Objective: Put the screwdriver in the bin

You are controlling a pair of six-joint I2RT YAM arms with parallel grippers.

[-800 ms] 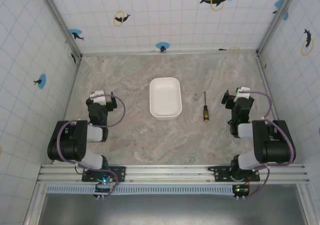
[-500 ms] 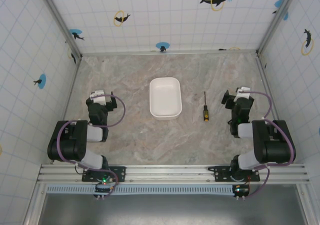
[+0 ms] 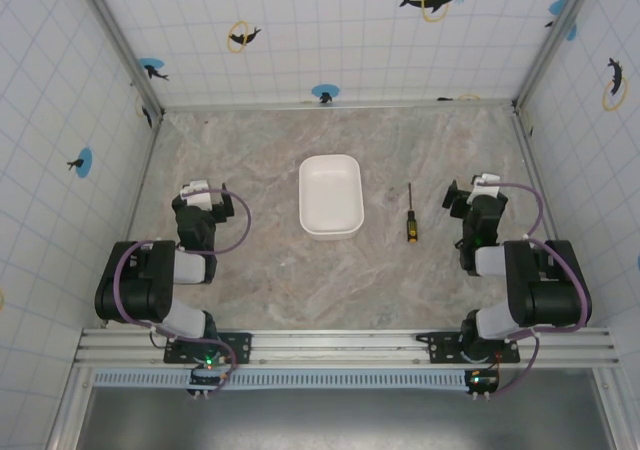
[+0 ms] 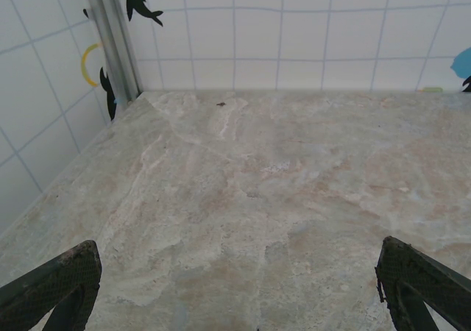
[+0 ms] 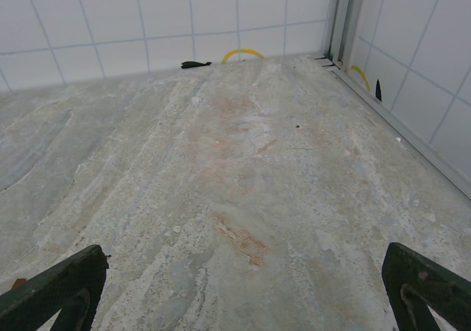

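Observation:
The white bin (image 3: 331, 196) sits empty in the middle of the marble table. To its right lies the slim screwdriver (image 3: 409, 216), dark shaft pointing away, yellow-orange and black handle toward the arms. My right gripper (image 3: 478, 192) rests folded to the right of the screwdriver, apart from it. In the right wrist view its fingers (image 5: 55, 290) stand wide apart over bare table, gripper (image 5: 243, 301) open. My left gripper (image 3: 198, 195) rests folded left of the bin. Its fingers (image 4: 51, 287) are also spread wide, gripper (image 4: 239, 294) open with nothing between.
Tiled walls with dolphin stickers enclose the table on three sides, with metal corner posts (image 3: 118, 40) at the back. A metal rail (image 3: 340, 348) runs along the near edge under the arm bases.

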